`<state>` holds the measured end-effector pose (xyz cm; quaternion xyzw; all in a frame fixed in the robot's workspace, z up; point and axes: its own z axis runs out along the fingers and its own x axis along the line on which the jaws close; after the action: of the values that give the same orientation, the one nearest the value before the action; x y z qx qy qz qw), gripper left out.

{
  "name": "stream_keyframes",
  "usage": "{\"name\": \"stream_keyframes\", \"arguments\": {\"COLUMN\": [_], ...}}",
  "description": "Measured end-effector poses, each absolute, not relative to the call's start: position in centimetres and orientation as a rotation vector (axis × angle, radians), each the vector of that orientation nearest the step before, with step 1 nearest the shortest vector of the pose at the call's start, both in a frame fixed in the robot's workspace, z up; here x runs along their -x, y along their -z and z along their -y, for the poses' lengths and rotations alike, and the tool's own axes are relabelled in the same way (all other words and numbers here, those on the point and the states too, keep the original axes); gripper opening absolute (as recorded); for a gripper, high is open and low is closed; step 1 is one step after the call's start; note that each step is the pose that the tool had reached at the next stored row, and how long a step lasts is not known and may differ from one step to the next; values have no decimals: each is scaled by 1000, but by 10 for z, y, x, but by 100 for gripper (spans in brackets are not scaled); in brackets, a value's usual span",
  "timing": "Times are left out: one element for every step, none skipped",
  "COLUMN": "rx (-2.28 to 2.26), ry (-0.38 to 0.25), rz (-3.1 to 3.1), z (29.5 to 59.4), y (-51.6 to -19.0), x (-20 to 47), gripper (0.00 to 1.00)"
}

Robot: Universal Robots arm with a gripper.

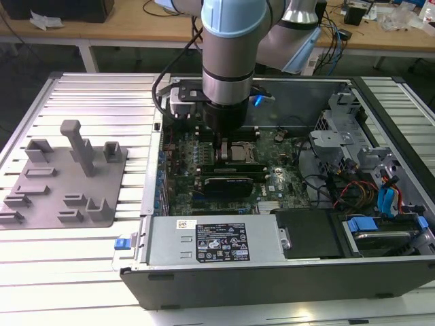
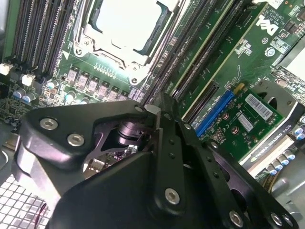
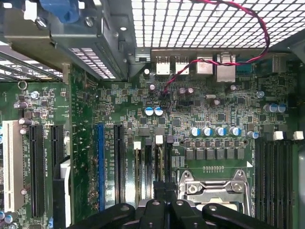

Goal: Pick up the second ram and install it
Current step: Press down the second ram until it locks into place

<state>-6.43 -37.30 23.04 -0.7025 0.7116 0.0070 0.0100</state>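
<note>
Here, the one gripper point(image 1: 221, 145) reaches down inside the single open computer case point(image 1: 272, 282), its two fingers point(image 3: 153, 206) drawn close together over the bank of four memory slots point(image 3: 153, 157) beside the one processor socket point(image 3: 214, 186). The second ram point(image 3: 159, 164) appears edge-on as a thin strip standing in one of those four slots, directly under the fingertips; whether they pinch it or merely press on its top edge cannot be told. One black expansion card point(image 1: 231, 182) lies just beside the slots, and one grey fixture plate point(image 1: 64, 197) rests outside the case, towards the exterior view's left.
</note>
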Motion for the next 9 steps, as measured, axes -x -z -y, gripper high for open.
{"name": "stream_keyframes", "arguments": {"rx": [2193,2193,2193,2193,2193,2193,2192,2193,2193], "ry": [-22,-22,-22,-22,-22,-22,-22,-22,-22], "rz": [-2221,-2221,-2221,-2221,-2221,-2221,-2220,-2221,-2221], "z": [373,373,373,373,373,373,373,373,373], "y": [-230,-230,-229,-229,-229,-229,-233,-241,-248], "x": [64,64,64,64,64,64,64,64,64], "gripper": [8,8,8,8,8,8,8,8,8]}}
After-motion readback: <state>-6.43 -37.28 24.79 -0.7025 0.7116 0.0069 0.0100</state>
